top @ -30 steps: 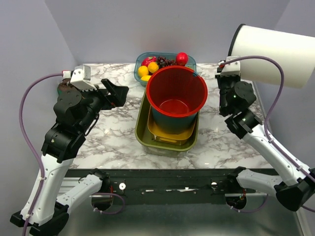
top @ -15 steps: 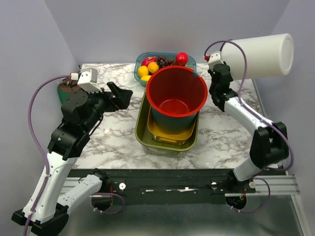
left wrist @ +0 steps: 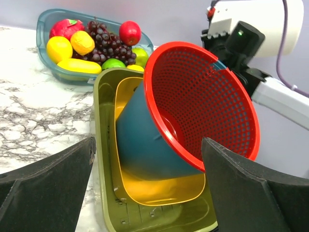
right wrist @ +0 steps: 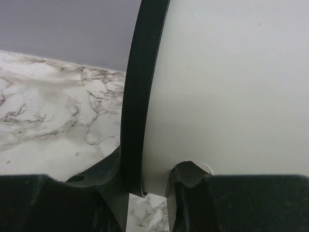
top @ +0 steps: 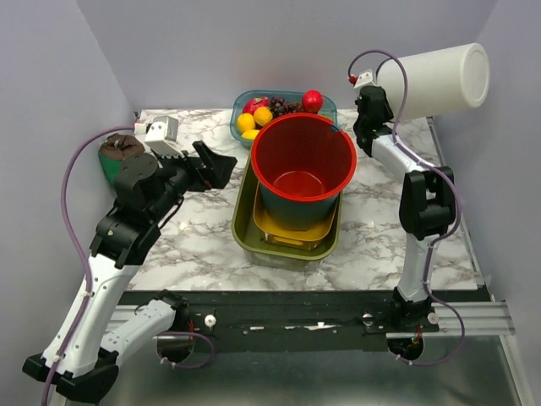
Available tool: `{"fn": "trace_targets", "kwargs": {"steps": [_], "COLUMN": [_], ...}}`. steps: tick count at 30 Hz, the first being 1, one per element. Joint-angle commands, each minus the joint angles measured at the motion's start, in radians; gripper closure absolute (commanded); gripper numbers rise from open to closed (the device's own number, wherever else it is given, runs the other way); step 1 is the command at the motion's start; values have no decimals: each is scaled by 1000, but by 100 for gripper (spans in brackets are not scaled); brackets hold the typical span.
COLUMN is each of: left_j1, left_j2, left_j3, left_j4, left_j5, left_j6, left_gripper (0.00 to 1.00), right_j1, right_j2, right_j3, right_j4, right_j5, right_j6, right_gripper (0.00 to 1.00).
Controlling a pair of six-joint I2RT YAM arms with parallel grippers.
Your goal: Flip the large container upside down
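Currently white container (top: 439, 78) aloft, lying sideways above table (top: 194, 245) far-right corner, black rim pinched in right fingers (right wrist: 116, 193). Left fingers (left wrist: 48, 188) wide, empty. Roll wrist slowly, grip firm, until rim faces down.

The top external camera is looking down from high above the near edge of the white marble-patterned table (top: 194, 245), taking in its whole surface from a distance. The left wrist camera is sitting high over the table's left side and facing right across it, fairly near the red perforated plastic basket (left wrist: 203, 96). Both views are sharing that basket, the teal translucent fruit bowl (left wrist: 44, 21) and the white cylindrical plastic container (left wrist: 263, 24). The right wrist camera is pressing right up against that container's wall (right wrist: 231, 82), with a strip of marble showing past it, which the overhead view is also covering.
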Motion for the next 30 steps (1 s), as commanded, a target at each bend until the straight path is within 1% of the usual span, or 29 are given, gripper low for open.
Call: {"fn": "trace_targets", "kwargs": {"steps": [1,6,12,16,21,24,27,30], "left_j1": [4,7,15,21,27,27,27,27], "left_j2": [28,66,120,140,149,158,171,184], "left_j3": [17,38,57,66,60,63,71,95], "left_j4": [23,6,4,4,8,8,8,0], "left_j5": [46,64,96,113,109,115,115,113], "left_j6": [33,65,93,99,111,117,122,123], "left_gripper": [1,1,1,1,1,1,1,1], "right_j1": [-21,-48,-85,-124,-144,-154,-154,-156], "right_j2": [122,217,283,317,343,354,381,398], "right_j3": [135,217,217,255,245,271,269,261], "right_j4": [-65,-82,-28,-49,33,-25,-10,-29], "right_j5": [21,36,53,33,27,-10,7,-21], "right_j6": [-10,-47,-121,-142,-190,-144,-176,-161], "right_gripper": [99,96,94,92,90,87,86,83]}}
